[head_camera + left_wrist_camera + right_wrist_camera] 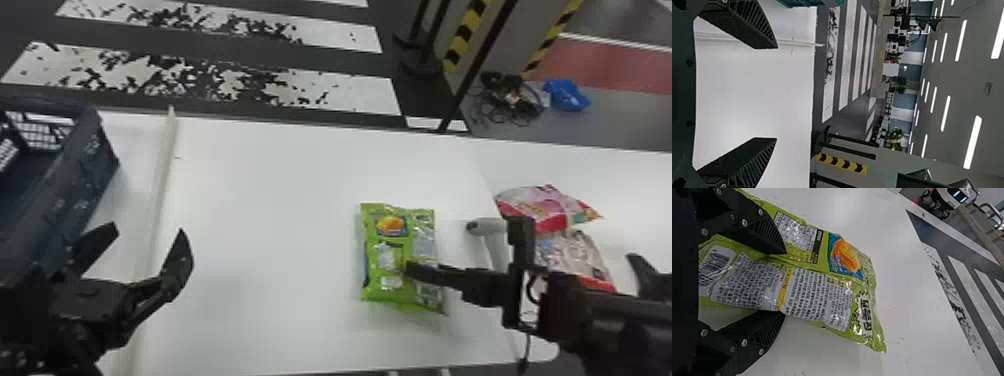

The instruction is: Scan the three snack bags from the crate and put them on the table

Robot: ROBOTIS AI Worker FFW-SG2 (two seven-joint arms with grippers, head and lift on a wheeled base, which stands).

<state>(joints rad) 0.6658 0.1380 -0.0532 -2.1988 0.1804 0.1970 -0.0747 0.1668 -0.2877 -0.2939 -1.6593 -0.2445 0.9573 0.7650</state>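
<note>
The right hand (784,284), fingers parted, is at the green snack bag (828,293) on the table (260,200); contact seems uncertain. Best pinch evenly, barcode (714,264) uncovered, then present it to the scanner (486,227), two o'clock from the bag.

We saw a glossy green bag (395,255), printed panels up, near the middle of the white table (260,200); to its right lay a pink-and-red bag (545,205) touching a pale, red-edged bag (575,255); a dark blue crate (75,175) stood far left.
</note>
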